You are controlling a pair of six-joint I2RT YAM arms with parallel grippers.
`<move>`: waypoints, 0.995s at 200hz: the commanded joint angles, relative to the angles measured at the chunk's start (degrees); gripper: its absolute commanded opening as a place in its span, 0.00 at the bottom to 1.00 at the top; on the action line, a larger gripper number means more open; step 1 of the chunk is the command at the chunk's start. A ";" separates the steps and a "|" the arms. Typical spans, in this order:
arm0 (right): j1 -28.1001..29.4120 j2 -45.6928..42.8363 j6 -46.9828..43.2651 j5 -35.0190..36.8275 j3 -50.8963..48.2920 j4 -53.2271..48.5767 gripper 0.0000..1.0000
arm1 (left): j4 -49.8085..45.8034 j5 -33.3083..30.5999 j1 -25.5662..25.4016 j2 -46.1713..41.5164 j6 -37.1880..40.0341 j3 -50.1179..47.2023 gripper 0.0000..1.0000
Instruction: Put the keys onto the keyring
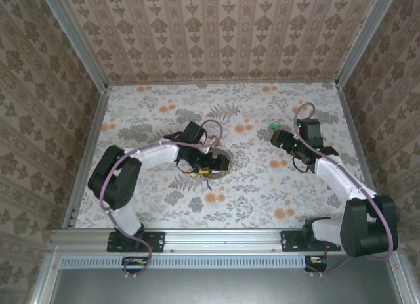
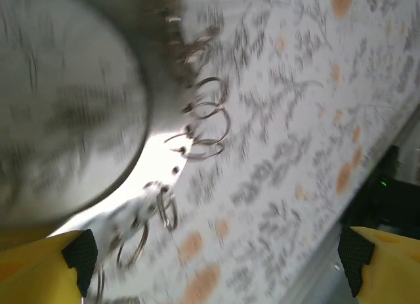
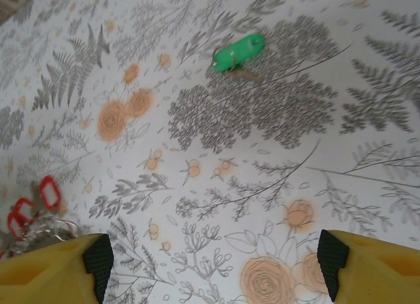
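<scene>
Pinch light green-tagged key (image 3: 239, 52), well ahead of wide-open empty right fingers (image 3: 46, 268), by its tag; brace blurred, seemingly stiff keyring (image 2: 147, 163) above wide-open empty left fingers (image 2: 39, 268)

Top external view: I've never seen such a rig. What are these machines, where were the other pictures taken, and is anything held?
Two robot arms, left and right, bolted to a table, seen from above. The other pictures come from wrist cameras; the yellow fingers at their bottom corners are each gripper's own. The left gripper is close to the keyring, with small wire loops on its rim. The right gripper faces a green-tagged key and red-tagged keys. Both are open, holding nothing.
</scene>
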 commanded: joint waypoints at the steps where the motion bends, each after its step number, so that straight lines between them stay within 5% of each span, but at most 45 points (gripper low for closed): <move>1: 2.23 3.08 -1.02 -3.53 2.90 -1.22 0.82 | -4.05 2.07 1.09 -7.07 -5.04 -5.94 0.98; 49: 12.78 9.26 -9.53 -4.96 7.77 -7.46 0.64 | -14.05 0.09 8.57 -20.98 0.04 -7.57 1.00; 91: 21.57 15.26 -15.14 -10.98 10.21 -12.82 0.44 | -17.64 -0.87 19.15 -21.82 4.26 -2.04 1.00; 121: 24.39 15.23 -14.42 -13.39 6.59 -12.47 0.34 | -6.01 -10.44 18.41 -20.14 2.19 -4.65 1.00; 160: 26.33 15.24 -15.24 -13.55 3.57 -11.89 0.34 | 11.39 -23.98 12.25 -22.07 4.46 -13.16 1.00; 199: 27.22 16.26 -2.81 -18.41 -0.40 -2.99 0.34 | 23.80 -29.62 10.45 -25.26 10.67 -20.28 1.00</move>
